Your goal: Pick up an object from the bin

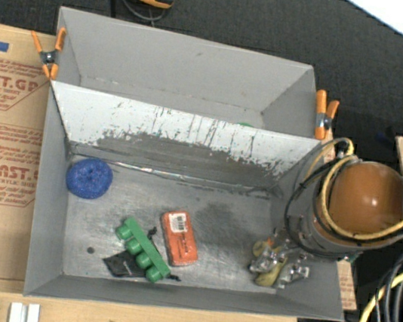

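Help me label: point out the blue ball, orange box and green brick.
blue ball (pixel 90 178), camera view, its middle.
orange box (pixel 178 238), camera view, its top face.
green brick (pixel 142 249), camera view, its studded top.

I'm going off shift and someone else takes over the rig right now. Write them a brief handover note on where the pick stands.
Tool: low in the bin's right near corner. I cannot tell whether it grips anything.
Things: the blue ball is at the left, near the back wall. The orange block lies mid-floor, with the green toothed piece just left of it and a small black piece at that piece's near end. All four lie apart from the tool.
Done: the arm is in the bin.
Left: grasp one thing and lift it out.
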Robot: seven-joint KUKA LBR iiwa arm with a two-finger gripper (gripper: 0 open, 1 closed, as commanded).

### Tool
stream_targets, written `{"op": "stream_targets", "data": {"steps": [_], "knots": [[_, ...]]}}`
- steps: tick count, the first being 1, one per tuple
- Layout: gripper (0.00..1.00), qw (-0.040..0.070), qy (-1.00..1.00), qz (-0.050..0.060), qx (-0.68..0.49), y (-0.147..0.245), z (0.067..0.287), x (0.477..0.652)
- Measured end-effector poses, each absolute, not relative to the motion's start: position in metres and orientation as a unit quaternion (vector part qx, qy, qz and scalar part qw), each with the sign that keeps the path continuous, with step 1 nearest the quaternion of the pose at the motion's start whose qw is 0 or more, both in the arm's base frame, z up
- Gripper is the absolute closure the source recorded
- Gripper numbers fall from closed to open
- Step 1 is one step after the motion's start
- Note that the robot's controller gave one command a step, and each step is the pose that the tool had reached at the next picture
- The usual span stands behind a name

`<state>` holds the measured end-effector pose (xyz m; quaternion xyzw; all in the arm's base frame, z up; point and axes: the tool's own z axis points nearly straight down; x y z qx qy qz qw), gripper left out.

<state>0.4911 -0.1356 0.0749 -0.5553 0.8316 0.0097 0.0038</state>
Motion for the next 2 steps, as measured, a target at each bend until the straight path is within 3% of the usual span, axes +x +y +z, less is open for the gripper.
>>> {"op": "stream_targets", "data": {"steps": [1,2], "knots": [[1.00,0.004,0.832,0.010,-0.555,-0.136,0.075,0.491],[1.00,0.001,0.834,0.001,-0.551,-0.130,0.216,0.490]]}}
